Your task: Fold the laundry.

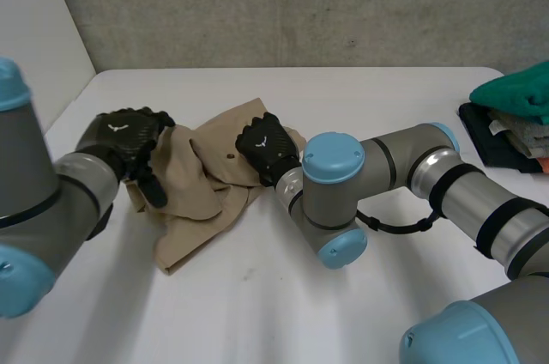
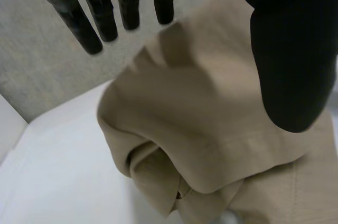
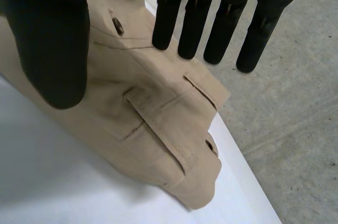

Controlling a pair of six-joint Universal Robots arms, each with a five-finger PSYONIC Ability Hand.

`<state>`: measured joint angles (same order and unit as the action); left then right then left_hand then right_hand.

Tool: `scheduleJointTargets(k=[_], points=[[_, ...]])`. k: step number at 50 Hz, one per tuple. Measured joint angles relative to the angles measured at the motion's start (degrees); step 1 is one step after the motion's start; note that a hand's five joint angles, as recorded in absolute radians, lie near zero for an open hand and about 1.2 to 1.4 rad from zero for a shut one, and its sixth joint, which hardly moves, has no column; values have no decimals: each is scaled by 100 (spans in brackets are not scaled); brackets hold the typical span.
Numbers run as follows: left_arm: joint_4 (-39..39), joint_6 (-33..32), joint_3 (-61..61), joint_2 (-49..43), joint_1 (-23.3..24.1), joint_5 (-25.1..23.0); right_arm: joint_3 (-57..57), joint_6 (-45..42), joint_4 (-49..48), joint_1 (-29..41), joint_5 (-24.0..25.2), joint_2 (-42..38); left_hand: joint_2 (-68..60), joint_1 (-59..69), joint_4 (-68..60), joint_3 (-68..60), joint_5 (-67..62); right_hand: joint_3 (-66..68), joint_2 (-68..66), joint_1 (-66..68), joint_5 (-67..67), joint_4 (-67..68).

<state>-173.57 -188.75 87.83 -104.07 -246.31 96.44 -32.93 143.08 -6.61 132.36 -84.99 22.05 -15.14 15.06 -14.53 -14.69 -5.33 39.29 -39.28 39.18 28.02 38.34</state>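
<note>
A tan garment (image 1: 202, 188) lay crumpled on the white counter (image 1: 343, 312), towards its left half. The left hand (image 1: 127, 136) was over the garment's left part. Its fingers (image 2: 87, 28) were straight and spread, reaching past the cloth's edge, and its thumb (image 2: 290, 49) stood apart from them above the cloth. The hand was open and held nothing. A rounded fold of the garment lay under its palm.

The right hand (image 1: 266, 148) was over the garment's right part, near the far edge. It was also open, with straight fingers, the thumb set wide, and no cloth pinched. A button (image 3: 117, 25) lay between that thumb and the fingers. A pocket flap (image 3: 158, 123) lay beneath the palm. Contact between either palm and the cloth could not be confirmed.

A pile of folded clothes (image 1: 515, 98) sat at the counter's right edge, well apart from the garment.
</note>
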Motion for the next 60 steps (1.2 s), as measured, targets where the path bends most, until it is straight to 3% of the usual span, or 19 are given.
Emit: scheduleJointTargets(k=[3,4,5,6,8,14,23,32,37,43,47,55,60], points=[[-38,-6,-249,-424,5,52,33,3,-91,-27,-72,-34,-1265,1424,-1262,-1215,-1196,1665,-1720,1715,1615,1660],[-42,-9,-355,-591,3,78,31,9,-124,-48,-102,-24,-2526,2938,-2602,-2549,-2507,2464,-2526,2351,2522,2566],[-43,-11,-407,-667,1,90,28,12,-138,-57,-114,-16,-2526,2938,-2602,-2549,-2507,2613,-2671,2394,2628,2685],[-41,-10,-518,-815,-4,115,7,23,-169,-88,-151,30,-4125,4545,-4179,-4126,-4048,2811,-2823,2396,2804,2939],[-31,-7,-672,-976,-12,145,-66,50,-189,-141,-205,152,-5190,5180,-5239,-5187,-5038,2852,-2824,2396,2819,3005],[-14,36,-967,-862,11,121,-572,206,-173,-357,-302,925,-5333,5180,-5382,-5329,-5070,2852,-2824,2396,2877,3006],[21,203,-1272,377,143,-263,-1587,609,114,-814,-291,2962,-5333,5180,-5386,-5331,-5147,2852,-2824,2396,2946,3008],[379,869,-1725,1367,93,-961,-2200,796,1088,-1538,-156,5460,-5343,5180,-5387,-5339,-5157,2862,-2824,2469,2970,3029],[666,1357,-2028,1648,18,-1572,-2117,817,1534,-1875,-131,6207,-5343,5180,-5388,-5339,-5220,2863,-2824,2469,2970,3030],[895,1906,-2491,1488,-139,-2156,-1909,822,1922,-2025,-125,6267,-5343,5180,-5388,-5339,-5220,2864,-2824,2469,2970,3030],[987,2068,-2935,901,-174,-2201,-1841,847,1993,-2035,-161,5916,-5343,5180,-5389,-5339,-5220,2864,-2824,2469,2970,3030],[1275,1934,-4324,-894,-46,-1821,-1669,1087,1936,-2011,-431,4784,-5343,5180,-5389,-5342,-5220,2874,-2824,2469,2970,3031],[1410,1496,-5834,-2476,62,-1293,-1393,1484,1558,-1953,-779,3783,-5349,5180,-5394,-5351,-5220,2883,-2828,2469,2970,3032]])
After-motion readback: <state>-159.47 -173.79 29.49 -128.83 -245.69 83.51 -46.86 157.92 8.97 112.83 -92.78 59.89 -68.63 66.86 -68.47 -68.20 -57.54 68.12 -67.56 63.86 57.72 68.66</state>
